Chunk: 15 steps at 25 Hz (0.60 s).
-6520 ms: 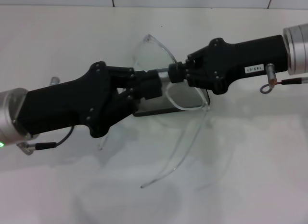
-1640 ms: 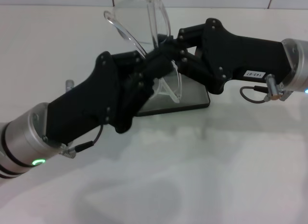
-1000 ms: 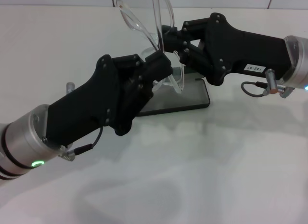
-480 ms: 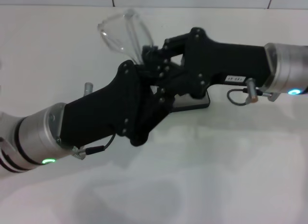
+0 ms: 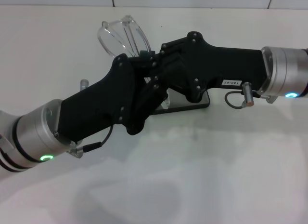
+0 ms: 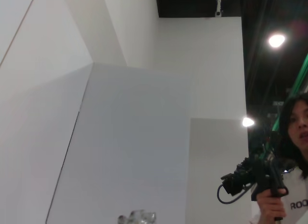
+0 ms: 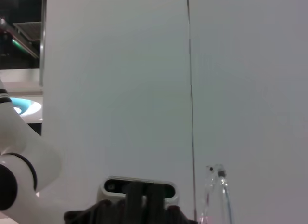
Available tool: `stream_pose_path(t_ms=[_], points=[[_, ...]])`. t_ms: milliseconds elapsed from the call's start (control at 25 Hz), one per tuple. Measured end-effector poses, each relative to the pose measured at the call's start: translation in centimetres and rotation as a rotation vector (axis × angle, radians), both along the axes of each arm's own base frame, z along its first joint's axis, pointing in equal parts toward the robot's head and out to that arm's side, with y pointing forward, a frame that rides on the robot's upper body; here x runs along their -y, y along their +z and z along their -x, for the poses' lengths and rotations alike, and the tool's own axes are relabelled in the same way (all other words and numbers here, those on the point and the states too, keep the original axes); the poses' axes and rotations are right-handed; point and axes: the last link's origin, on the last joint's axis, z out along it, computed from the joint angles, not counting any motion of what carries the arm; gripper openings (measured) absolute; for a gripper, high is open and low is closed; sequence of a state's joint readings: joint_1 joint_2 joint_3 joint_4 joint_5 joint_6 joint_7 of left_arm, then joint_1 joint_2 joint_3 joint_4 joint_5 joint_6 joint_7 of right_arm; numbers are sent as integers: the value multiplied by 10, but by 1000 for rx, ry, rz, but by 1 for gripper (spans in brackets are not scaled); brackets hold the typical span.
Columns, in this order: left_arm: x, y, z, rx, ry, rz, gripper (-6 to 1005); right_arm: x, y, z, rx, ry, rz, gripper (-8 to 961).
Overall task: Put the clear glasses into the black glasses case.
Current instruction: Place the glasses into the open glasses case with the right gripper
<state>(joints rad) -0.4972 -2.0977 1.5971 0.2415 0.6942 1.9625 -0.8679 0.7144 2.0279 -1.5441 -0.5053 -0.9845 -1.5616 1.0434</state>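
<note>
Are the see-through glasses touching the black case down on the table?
Cannot tell. In the head view the clear glasses stick up behind the two tools, whose black bodies hide the glasses' lower part and most of the black glasses case.

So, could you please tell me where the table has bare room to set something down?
The white table is bare across its near side, below both arms, and along the far right edge. It is crowded at the centre: the left gripper and right gripper meet over the black glasses case, with the clear glasses raised between them.
</note>
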Motion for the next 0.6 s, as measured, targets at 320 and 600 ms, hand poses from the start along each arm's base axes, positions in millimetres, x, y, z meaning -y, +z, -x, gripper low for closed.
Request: stream_pose_path(t_ms=[320, 600], points=[[6, 6, 8, -25, -27, 12, 67, -2, 2, -8, 50, -15, -50, 68], [14, 37, 50, -75, 85, -45, 67, 15, 6, -10, 537, 61, -106, 68]])
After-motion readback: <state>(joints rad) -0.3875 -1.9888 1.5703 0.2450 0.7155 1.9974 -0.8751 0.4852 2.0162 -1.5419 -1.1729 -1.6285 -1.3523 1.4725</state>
